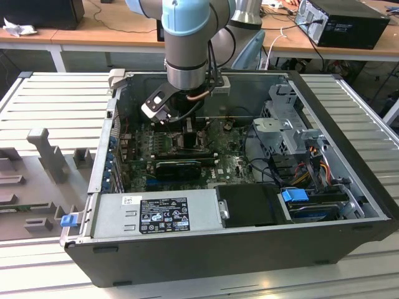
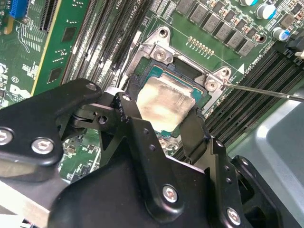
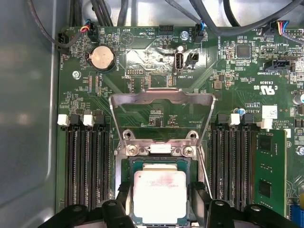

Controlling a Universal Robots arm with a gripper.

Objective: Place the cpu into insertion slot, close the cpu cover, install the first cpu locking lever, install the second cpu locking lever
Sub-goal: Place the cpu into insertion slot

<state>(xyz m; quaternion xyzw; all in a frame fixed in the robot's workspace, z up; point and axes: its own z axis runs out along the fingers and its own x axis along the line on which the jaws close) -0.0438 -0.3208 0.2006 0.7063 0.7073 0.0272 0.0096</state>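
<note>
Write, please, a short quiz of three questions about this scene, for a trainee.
1. True or false: the cover stands open.
2. The cpu lies: A) in the slot; B) high above the slot; C) on top of the cover.
3. Which thing is the claw nearest to?
Key: 1 true; 2 A; 3 the cpu.

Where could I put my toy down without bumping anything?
The ribbed table is bare at the exterior view's right of the computer case, and at its left behind the grey holders. Inside the case is crowded: the gripper over the cpu, cables beside.
</note>
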